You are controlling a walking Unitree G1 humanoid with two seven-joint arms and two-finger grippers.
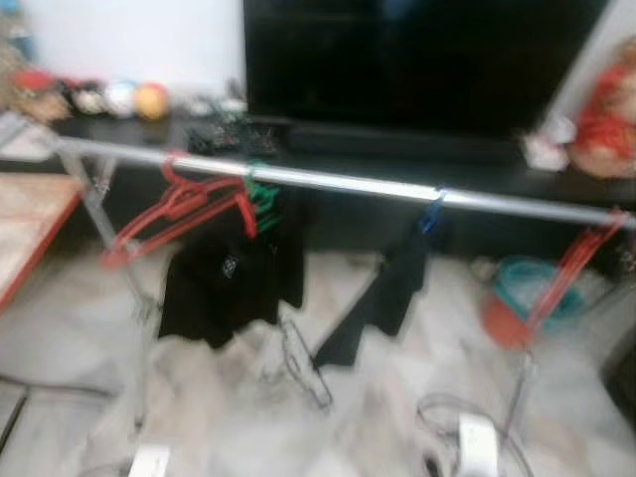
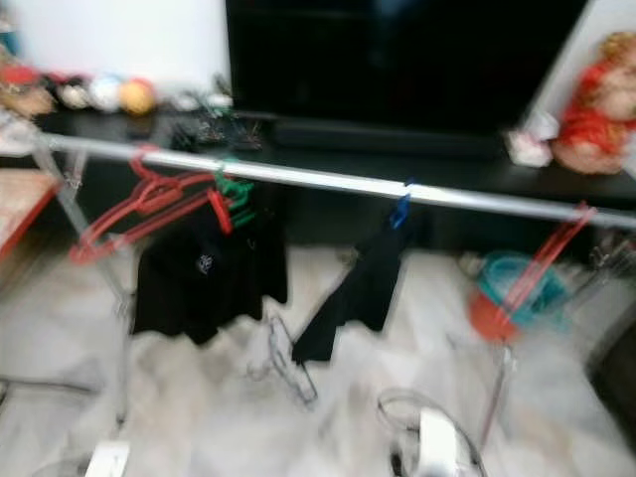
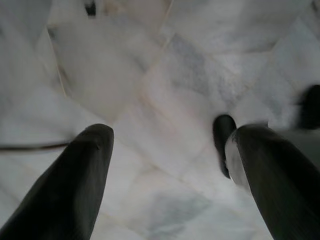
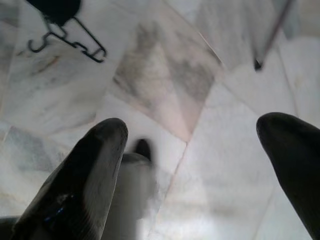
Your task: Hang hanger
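**Plastic hanger still on the floor, both hands empty**

The thin dark plastic hanger (image 1: 303, 366) lies on the pale marble floor (image 1: 219, 417) under the long silver metal rail (image 1: 338, 182), not yet picked up. It also shows in the right wrist view (image 4: 67, 37), well apart from the fingers. The left hand (image 3: 170, 165) points down at bare floor with its two black fingers spread wide and nothing between them; the right hand (image 4: 192, 160) is likewise wide open and holds nothing.

The likely trouble is the grasp: the hanger is slim plastic lying flat on smooth polished stone, so blunt rounded fingers may skid it away or close over it without catching. The head views are blurred, so judging its exact place is risky. A dark cable loop (image 1: 467, 412) lies near on the floor and could snag.

On the rail, space is tight at the robot's left: a red plastic hanger (image 1: 179, 214), a green hanger (image 1: 262, 197) carrying a limp black garment (image 1: 231, 283), then a blue hook (image 1: 431, 214) with a second black cloth (image 1: 383, 298). Another red hanger hangs at the far right end. Hooking in carelessly could knock a neighbour off the round, slippery tube
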